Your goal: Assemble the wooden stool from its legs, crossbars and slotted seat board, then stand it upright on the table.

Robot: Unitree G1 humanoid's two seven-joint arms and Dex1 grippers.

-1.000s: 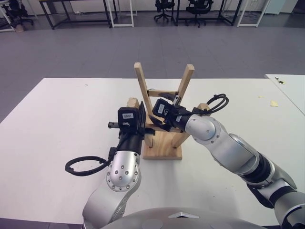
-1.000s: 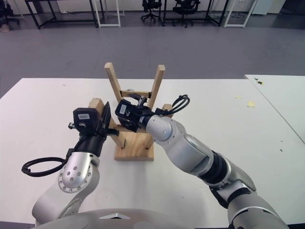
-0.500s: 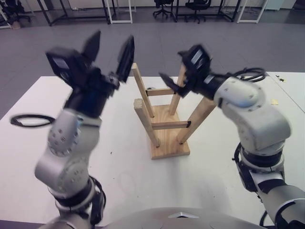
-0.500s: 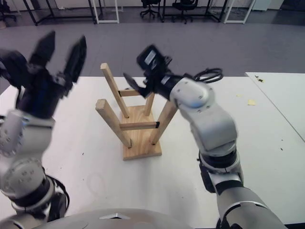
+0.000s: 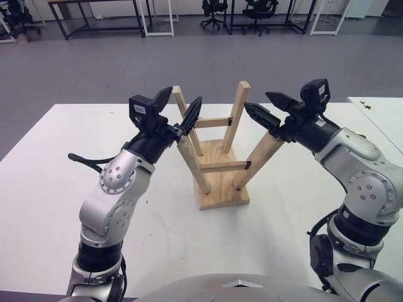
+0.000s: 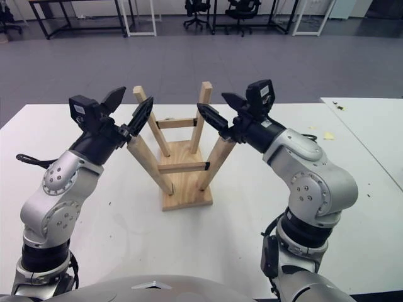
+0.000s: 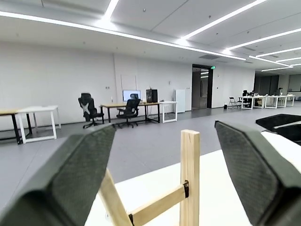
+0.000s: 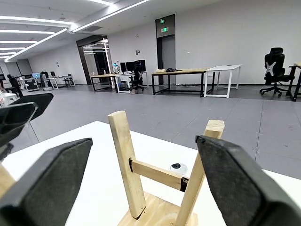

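You have the white table (image 5: 50,163) across the lower frame, with the stool (image 5: 221,192) mid-frame on it, upside down, seat board flat and legs up. Your left gripper (image 5: 183,95) hangs upper left of the legs, your right gripper (image 5: 257,100) upper right, both with fingers spread apart.

One stool, two grippers, two tables.
The stool (image 5: 217,154) has four legs (image 5: 192,165), two visible crossbars (image 5: 224,166) and one seat board (image 5: 223,195). The left gripper (image 5: 183,95) and right gripper (image 5: 257,100) have two fingers each. One table (image 5: 56,163) carries the stool, and a second table (image 5: 385,119) stands beside it.
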